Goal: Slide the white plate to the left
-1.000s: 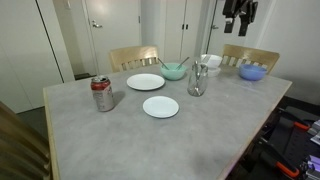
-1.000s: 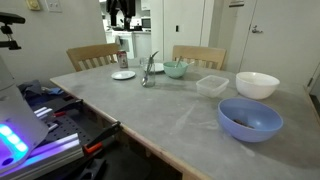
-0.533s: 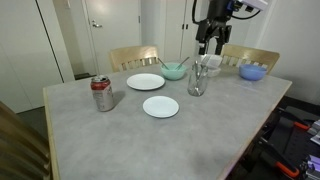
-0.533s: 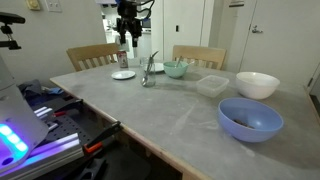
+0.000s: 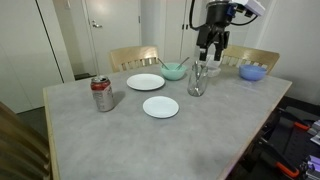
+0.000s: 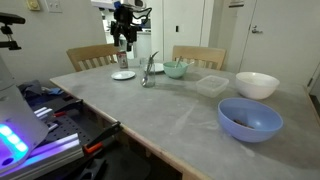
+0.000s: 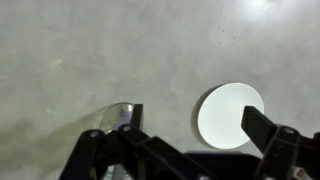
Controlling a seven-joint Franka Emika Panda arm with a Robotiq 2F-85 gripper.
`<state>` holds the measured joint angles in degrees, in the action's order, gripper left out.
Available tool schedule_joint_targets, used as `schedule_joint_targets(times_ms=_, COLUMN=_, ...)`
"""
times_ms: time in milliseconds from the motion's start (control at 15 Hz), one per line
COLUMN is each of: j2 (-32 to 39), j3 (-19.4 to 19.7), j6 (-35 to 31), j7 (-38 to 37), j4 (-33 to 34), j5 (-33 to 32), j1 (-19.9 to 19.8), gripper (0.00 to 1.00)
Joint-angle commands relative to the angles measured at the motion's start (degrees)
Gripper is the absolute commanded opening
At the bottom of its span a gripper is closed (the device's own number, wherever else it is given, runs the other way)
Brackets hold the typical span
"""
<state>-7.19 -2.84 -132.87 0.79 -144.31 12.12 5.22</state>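
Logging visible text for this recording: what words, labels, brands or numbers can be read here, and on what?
No text can be read in any view.
soda can: red and silver label, print too small and blurred to read.
white plate: plain, no marks.

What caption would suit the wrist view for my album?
Open jaws hover above a gray table, glass and white plate below.
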Motion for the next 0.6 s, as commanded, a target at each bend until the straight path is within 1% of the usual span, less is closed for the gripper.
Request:
schedule_joint_targets(times_ms=0, j2=1.7, j3=-0.4, j6=1.1, j7=7.2, j4=0.2, j5=6.2, j1=1.9, gripper=1.00)
schedule_joint_targets(times_ms=67, j2=2.4, j3=-0.4, j6=0.5, j7=8.7, j4=0.4, j5=7.5, j1=2.2, gripper=0.75)
schedule_joint_targets(times_ms=133, j2=3.0, j3=-0.5, j6=0.0, j7=9.5, j4=0.6, j5=7.9, j1=2.5, gripper=0.74)
schedule_joint_targets(times_ms=333, j2=5.5, j3=-1.2, j6=-1.8, j7=11.5, j4=1.5, j5=7.4, j1=3.0, gripper=0.52)
schedule_joint_targets(times_ms=533, j2=8.4, j3=-3.1, j6=-2.6, j7=11.6, j4=2.9, j5=3.2, j1=3.7, gripper=0.31)
